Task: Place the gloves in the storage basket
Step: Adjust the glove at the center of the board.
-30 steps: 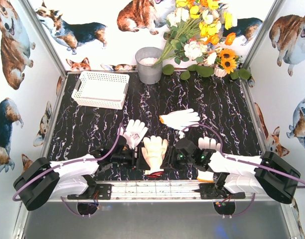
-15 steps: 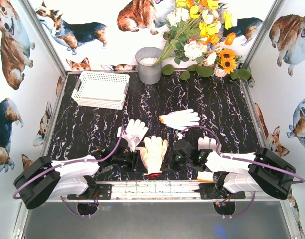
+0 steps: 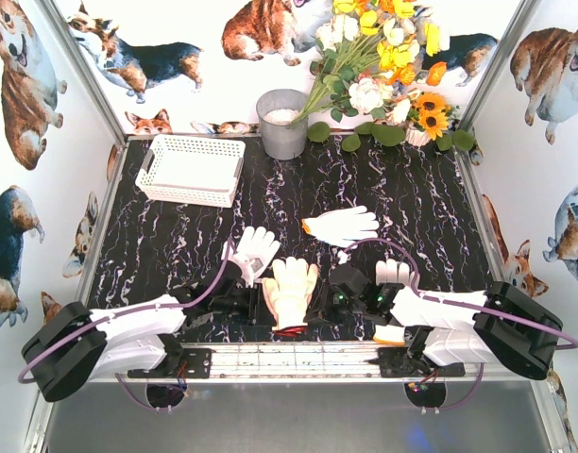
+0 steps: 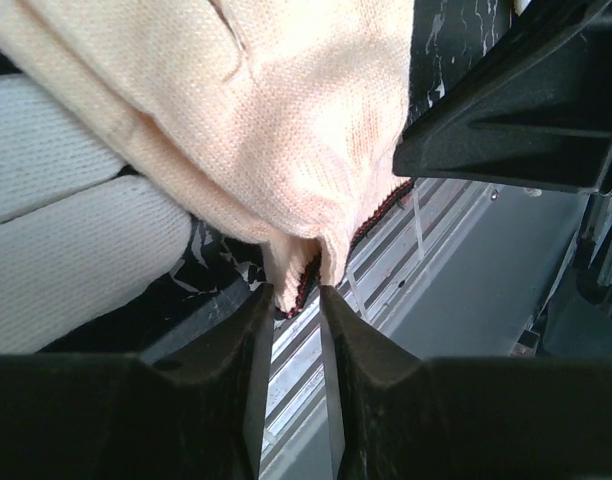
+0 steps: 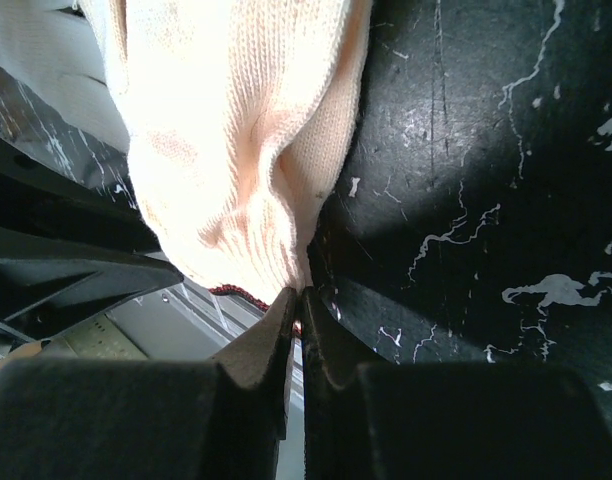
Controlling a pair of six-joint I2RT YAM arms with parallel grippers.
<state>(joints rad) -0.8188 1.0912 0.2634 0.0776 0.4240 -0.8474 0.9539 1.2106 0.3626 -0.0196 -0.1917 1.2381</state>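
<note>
At near table edge, left hand, right hand pinching glove

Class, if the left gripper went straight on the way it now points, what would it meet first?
The cream glove: its cuff sits between the left gripper's fingertips, so it would push into that knit at once. What lies beyond is hidden.

We see the white lattice storage basket upright at far left. Close together, near the front, lie a cream glove, a white glove just beside it, and a third glove farther back.
</note>
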